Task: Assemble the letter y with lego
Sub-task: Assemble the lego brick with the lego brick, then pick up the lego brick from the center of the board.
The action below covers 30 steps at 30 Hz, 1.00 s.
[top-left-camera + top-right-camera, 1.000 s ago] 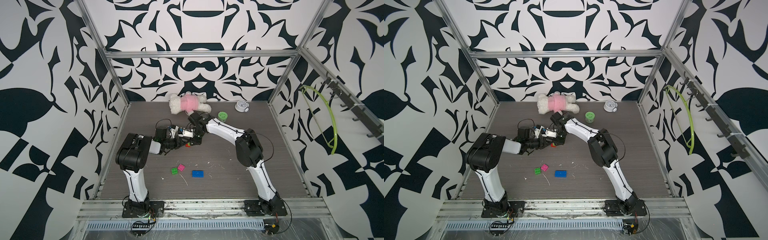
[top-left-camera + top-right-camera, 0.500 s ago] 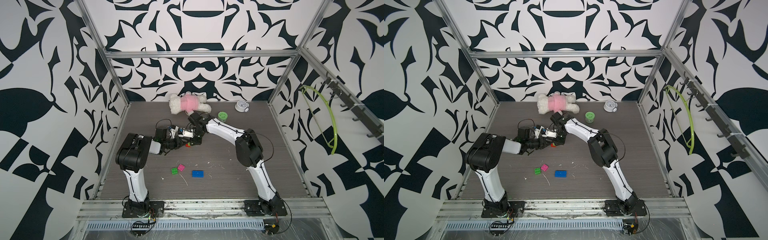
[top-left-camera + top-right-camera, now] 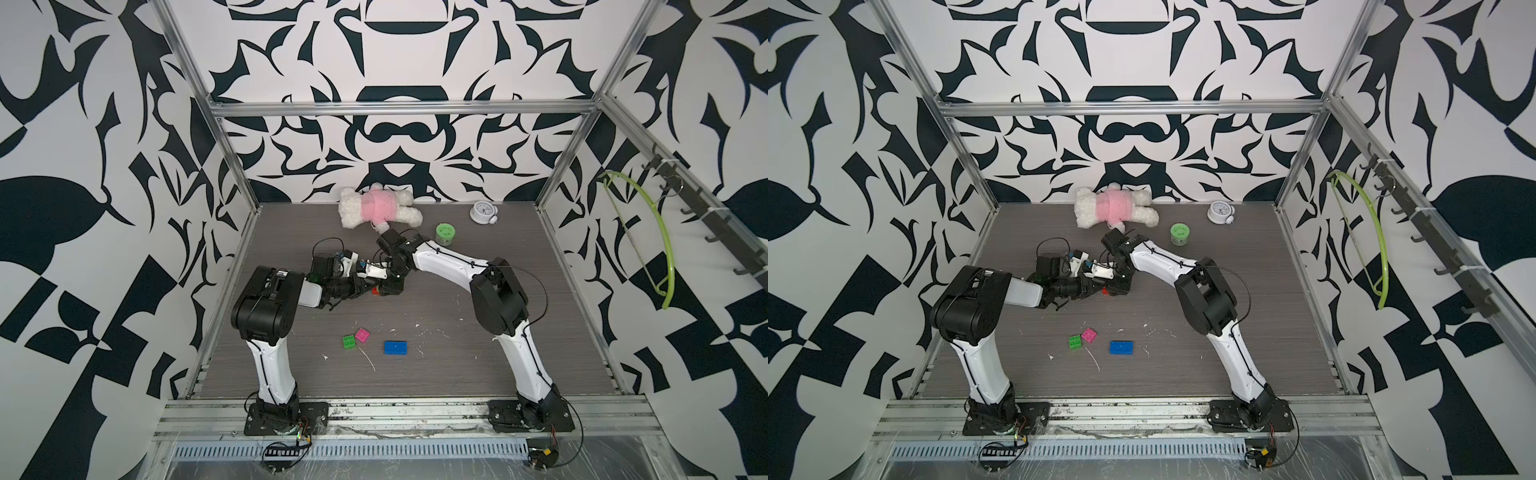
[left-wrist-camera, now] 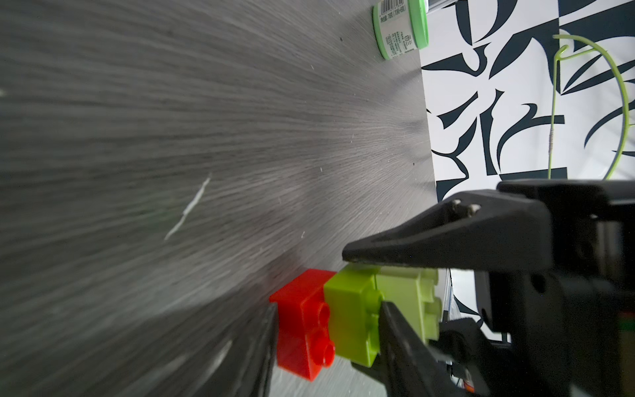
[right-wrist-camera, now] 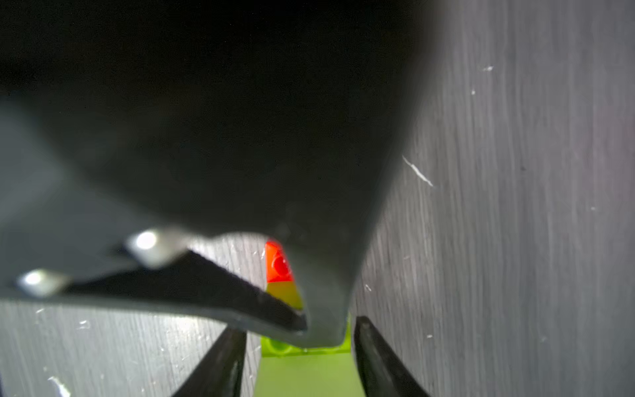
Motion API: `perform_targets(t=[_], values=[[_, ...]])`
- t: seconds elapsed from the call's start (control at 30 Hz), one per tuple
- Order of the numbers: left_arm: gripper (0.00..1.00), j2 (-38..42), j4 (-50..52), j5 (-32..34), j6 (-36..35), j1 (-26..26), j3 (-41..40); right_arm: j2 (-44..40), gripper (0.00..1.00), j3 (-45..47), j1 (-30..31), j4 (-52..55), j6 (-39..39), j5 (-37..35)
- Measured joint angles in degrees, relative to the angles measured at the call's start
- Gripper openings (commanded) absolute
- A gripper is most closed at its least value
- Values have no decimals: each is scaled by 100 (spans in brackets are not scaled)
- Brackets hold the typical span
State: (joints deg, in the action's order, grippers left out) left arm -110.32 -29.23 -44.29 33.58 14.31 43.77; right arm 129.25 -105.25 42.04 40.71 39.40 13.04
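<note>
A red (image 4: 302, 330), a lime (image 4: 350, 309) and a pale yellow-green lego brick (image 4: 409, 299) are joined in a short row just above the table. My left gripper (image 4: 326, 309) is shut on the red and lime end. My right gripper (image 5: 299, 343) stands open, its jaws either side of the pale yellow-green brick (image 5: 305, 374) with a thin gap. In both top views the two grippers meet at mid-table, left (image 3: 368, 289) and right (image 3: 388, 286), and only the red brick (image 3: 1105, 292) peeks out. Loose green (image 3: 349, 342), pink (image 3: 362, 335) and blue (image 3: 395, 347) bricks lie nearer the front.
A green-lidded jar (image 3: 445, 233) stands behind the right arm. A plush toy (image 3: 378, 206) and a small clock (image 3: 482, 212) lie at the back wall. A green hanger (image 3: 648, 232) hangs on the right wall. White scraps litter the table.
Both arms stay where they were, meeting at the brick row. The right gripper's jaws have spread apart from the row. The loose bricks have not moved.
</note>
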Motion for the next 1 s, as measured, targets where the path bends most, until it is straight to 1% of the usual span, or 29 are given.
perform_targets(t=[0.2,0.37,0.47,0.6,0.67,0.77,0.87,1.0], values=[[51,0,33,0,-13,7,15,-282,61,236,7,-232,-66,26],[51,0,70,0,-20,15,37,-984,63,636,-44,-588,-376,131],[51,0,76,4,-20,17,37,-1449,62,879,-98,-822,-828,181],[50,0,76,4,-20,17,37,-1974,61,1213,-271,-1145,-1838,280],[50,0,76,4,-20,17,37,-2267,60,1534,-350,-1285,-2280,273],[50,0,76,2,-17,17,37,-2734,58,2175,-415,-1340,-2697,138],[50,0,76,2,-15,17,37,-3130,57,2741,-256,-1296,-2988,-98],[51,0,79,2,-13,17,37,-3508,54,3235,286,-1202,-3320,-507]])
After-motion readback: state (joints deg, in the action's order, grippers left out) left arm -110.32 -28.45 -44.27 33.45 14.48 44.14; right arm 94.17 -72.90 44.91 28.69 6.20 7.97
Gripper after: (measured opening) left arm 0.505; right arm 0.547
